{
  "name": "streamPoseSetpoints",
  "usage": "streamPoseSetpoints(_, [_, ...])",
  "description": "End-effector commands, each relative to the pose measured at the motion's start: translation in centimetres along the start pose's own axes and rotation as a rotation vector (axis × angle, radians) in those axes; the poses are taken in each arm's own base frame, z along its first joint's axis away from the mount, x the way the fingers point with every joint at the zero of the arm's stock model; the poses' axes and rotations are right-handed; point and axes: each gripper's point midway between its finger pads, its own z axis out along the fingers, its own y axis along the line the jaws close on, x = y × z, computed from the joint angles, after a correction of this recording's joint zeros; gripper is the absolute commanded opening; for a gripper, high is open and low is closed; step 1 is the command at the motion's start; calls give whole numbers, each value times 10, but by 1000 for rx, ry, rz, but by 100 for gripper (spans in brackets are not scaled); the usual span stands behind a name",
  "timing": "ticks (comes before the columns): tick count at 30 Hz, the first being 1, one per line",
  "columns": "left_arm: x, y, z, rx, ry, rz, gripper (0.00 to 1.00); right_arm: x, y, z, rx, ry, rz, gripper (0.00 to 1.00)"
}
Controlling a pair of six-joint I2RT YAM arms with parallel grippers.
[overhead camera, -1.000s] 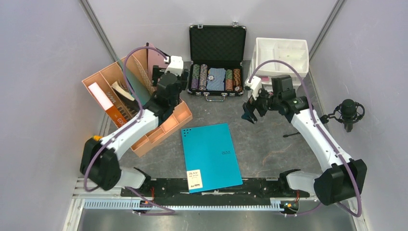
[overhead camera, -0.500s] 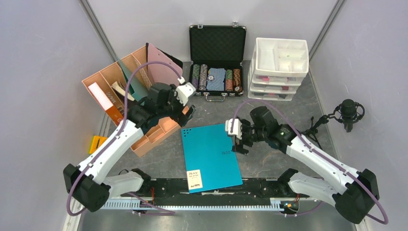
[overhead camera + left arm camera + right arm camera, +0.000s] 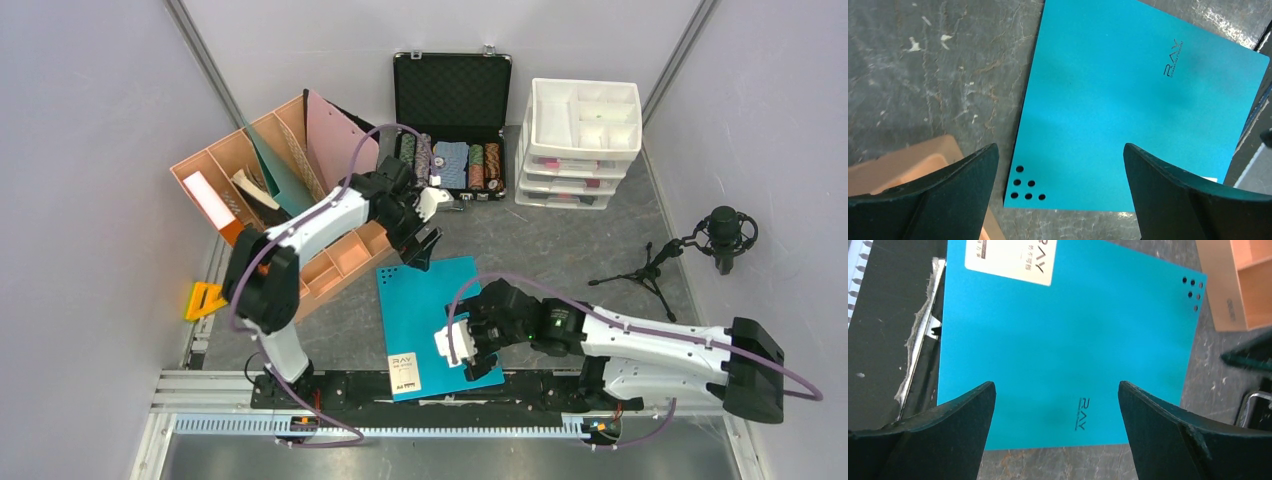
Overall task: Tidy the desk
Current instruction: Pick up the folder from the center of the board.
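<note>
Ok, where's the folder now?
The folder lies flat on the desk, front centre in the top view, its far-left corner beside the organizer.

Matt teal card folder point(image 3: 1128, 110), mottled stone-look desk point(image 3: 938, 75), smooth peach plastic organiser point(image 3: 1248, 295).

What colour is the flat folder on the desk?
The folder is teal blue. It shows best in the right wrist view.

We think this is a robot lab, built like a small test booth. We see a grey desk point(image 3: 560, 250) closed in by plain pale walls point(image 3: 90, 180). A metal rail point(image 3: 400, 425) runs along its front edge, where the left arm point(image 3: 300, 225) and the right arm point(image 3: 650, 340) are fixed. A microphone point(image 3: 722, 235) on a little stand sits near the right edge.
</note>
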Motion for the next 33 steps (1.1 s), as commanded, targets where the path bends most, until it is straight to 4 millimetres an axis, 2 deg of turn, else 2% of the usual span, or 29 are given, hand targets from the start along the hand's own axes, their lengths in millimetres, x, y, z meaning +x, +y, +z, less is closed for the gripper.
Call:
streamPoseSetpoints(1, [-9,-3,16,125,39,30,100,-12,1,15,37,-8,-119,98])
streamPoseSetpoints(8, [-3,14,41,139,113,16,100,-16,38,43,-67,-7,-216,98])
streamPoseSetpoints(14, [6,21,48,121,149,15,100,-28,65,60,-165,-45,-219,98])
streamPoseSetpoints(20, [13,24,50,109,174,11,100,-30,79,69,-221,-51,-194,98])
streamPoseSetpoints(24, [17,23,49,104,181,18,100,-17,72,75,-177,3,-190,97])
streamPoseSetpoints(33, [41,17,49,134,243,39,100,22,37,73,-42,167,-158,85])
